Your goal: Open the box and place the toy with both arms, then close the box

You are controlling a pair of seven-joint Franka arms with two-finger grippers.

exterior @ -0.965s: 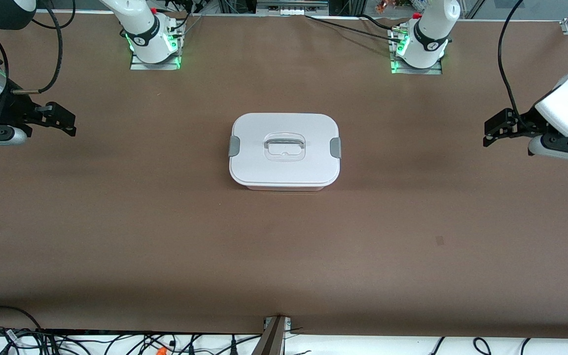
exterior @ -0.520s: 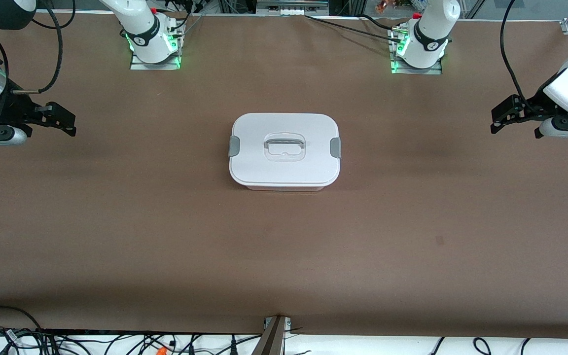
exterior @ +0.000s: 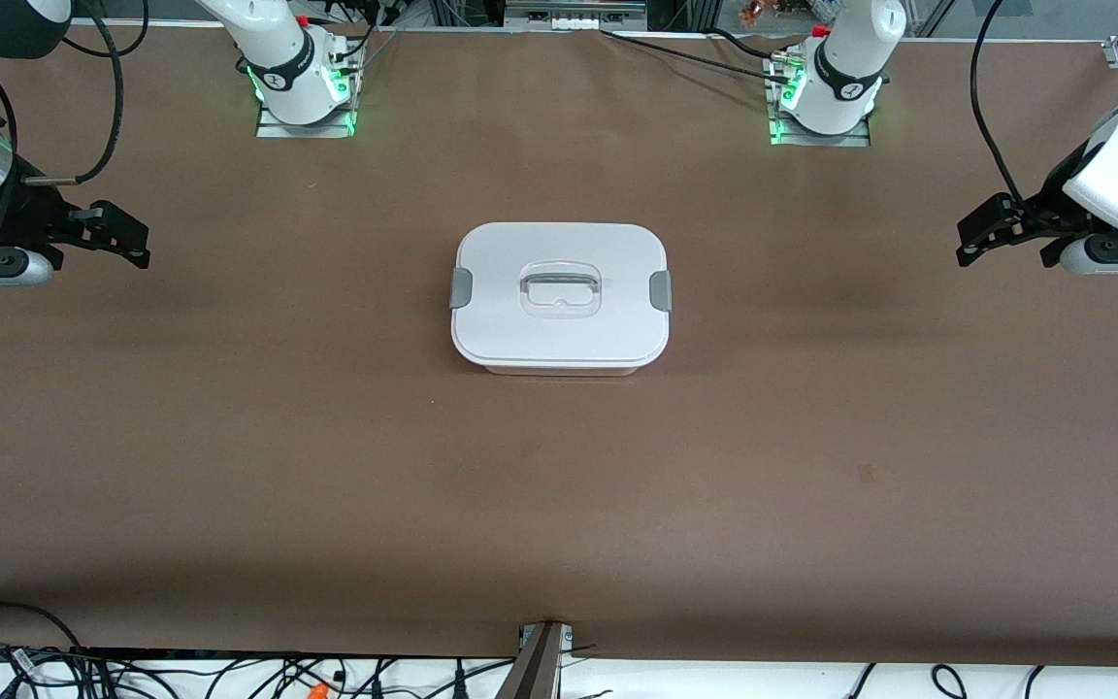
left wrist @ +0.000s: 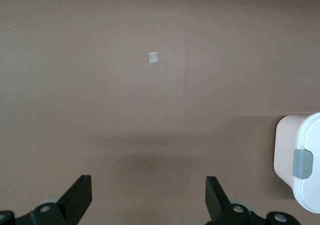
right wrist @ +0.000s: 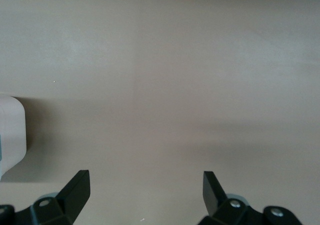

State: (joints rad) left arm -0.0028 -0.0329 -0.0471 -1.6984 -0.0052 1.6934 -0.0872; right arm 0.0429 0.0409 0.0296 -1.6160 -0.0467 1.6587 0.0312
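Note:
The box [exterior: 559, 296] stands in the middle of the table with its white lid on, a clear recessed handle [exterior: 560, 289] on top and a grey clip at each end. The toy is out of view. My left gripper [exterior: 981, 231] is open and empty over the table at the left arm's end, well apart from the box. In the left wrist view [left wrist: 148, 197] the box's corner and one grey clip [left wrist: 302, 163] show at the edge. My right gripper [exterior: 127, 236] is open and empty at the right arm's end; its wrist view [right wrist: 145, 192] shows a box corner [right wrist: 11, 135].
The brown table [exterior: 326, 466] spreads around the box. The arm bases [exterior: 302, 83] stand along the edge farthest from the front camera. A small pale mark [left wrist: 153, 58] lies on the table in the left wrist view. Cables [exterior: 229, 675] run along the nearest edge.
My left gripper has shifted a little at its end of the table. The right arm and the box have not moved.

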